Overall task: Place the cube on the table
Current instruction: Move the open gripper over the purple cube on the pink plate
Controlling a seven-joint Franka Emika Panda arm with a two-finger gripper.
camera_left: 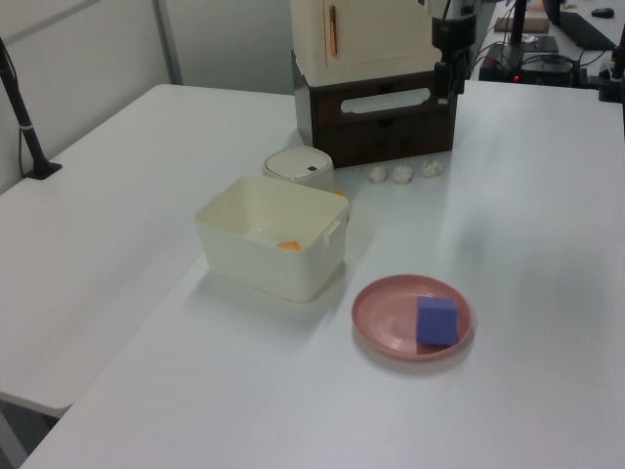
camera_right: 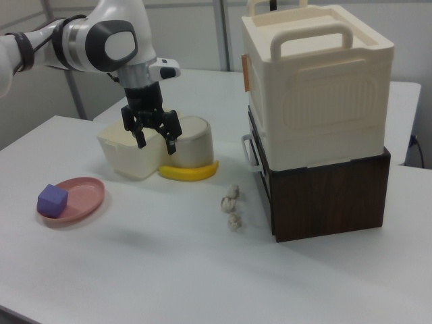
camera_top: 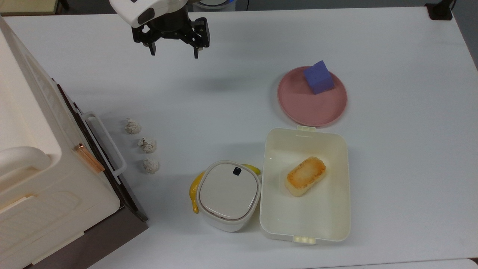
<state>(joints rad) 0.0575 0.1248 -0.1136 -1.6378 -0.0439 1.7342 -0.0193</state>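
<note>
So the black two-finger tool [camera_top: 173,50] is hanging in the air with its fingers spread wide and nothing between them, well apart from everything it needs. In the top view it's sitting near the top edge, left of centre, over a bare stretch of the big plain white table [camera_top: 403,157].

The small matte blue-purple cube [camera_top: 318,77] is sitting on the round pink plate [camera_top: 306,108], tucked toward the rim on the top view's upper right, so the grab isn't started yet.

What I'm worrying about from here:

- The cube is lying turned at an angle to the tool's fingers, so if the wrist isn't lining up with two flat faces, it'll probably be pinching corners and the block will be twisting or popping out.
- It's so close to the plate's raised rim that a finger coming down on that side could be landing on the rim, tipping or shoving the plate.
- The plate looks light and is just resting there, so any sideways nudge is likely sliding it toward the open cream rectangular container [camera_top: 338,209] with the toasted orange-topped bread block [camera_top: 305,175] inside, just beside it.
- Letting go too high could have the cube tumbling back onto the plate.
</note>
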